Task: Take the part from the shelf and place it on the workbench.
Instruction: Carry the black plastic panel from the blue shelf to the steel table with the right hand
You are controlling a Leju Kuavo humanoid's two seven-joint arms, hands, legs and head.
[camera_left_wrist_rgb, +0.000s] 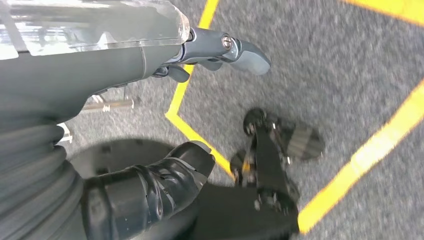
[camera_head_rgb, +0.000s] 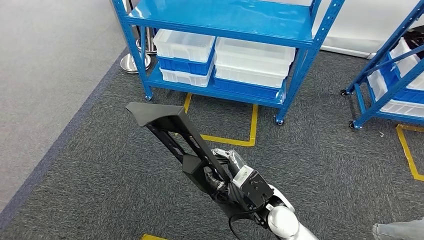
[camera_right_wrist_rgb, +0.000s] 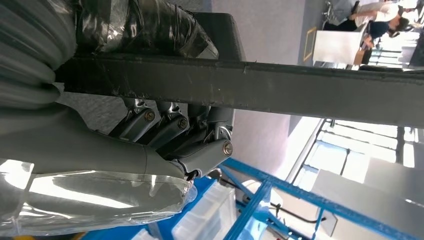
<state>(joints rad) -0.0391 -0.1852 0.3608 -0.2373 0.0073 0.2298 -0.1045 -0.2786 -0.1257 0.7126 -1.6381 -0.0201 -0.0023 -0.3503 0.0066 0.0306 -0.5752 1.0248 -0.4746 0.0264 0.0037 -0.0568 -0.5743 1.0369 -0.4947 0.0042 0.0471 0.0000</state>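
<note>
You are getting even, bright overhead light around the blue shelf [camera_head_rgb: 220, 50]. Beside the yellow floor tape [camera_left_wrist_rgb: 190, 132], motion blur is smearing your left wrist view, and windows are glaring behind the shelf's frame in your right wrist view.

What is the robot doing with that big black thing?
The robot's right hand grips a long black angular metal part and holds it above the dark grey carpet. Ahead stands a blue metal shelf holding white and blue plastic bins. The left hand hangs over the carpet, holding nothing. The part has not been set down yet.
</note>
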